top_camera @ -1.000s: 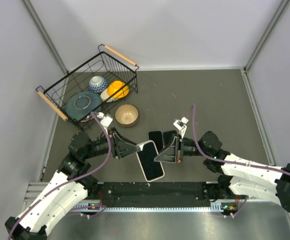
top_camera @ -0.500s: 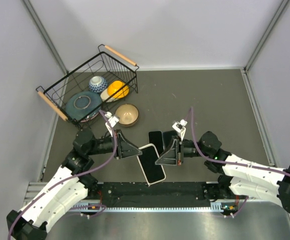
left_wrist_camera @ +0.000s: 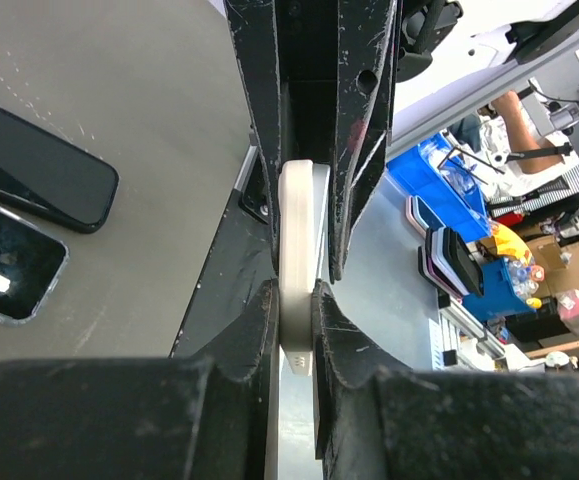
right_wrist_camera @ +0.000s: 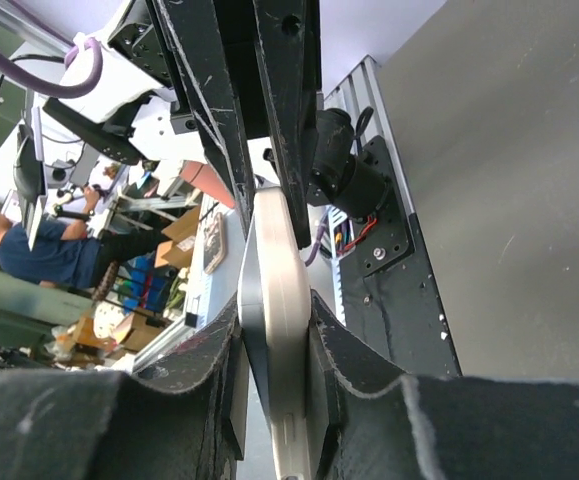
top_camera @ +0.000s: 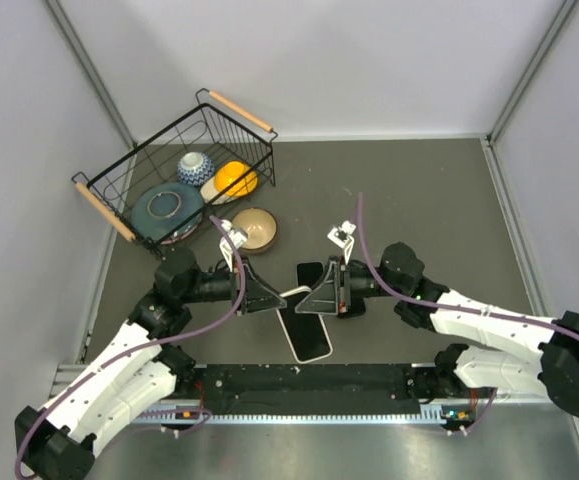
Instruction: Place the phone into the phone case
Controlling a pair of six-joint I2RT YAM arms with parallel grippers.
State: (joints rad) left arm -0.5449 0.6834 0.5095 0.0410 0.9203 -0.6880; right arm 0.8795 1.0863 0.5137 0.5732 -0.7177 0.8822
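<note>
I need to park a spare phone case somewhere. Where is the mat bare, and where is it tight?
Bare: the wide right side, between right arm and right wall, and the far strip right of the wire basket. Crowded: the centre, around the white-edged phone, black phone and tan bowl.

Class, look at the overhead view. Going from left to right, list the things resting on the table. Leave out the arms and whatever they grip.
Wire basket → tan bowl → black phone
</note>
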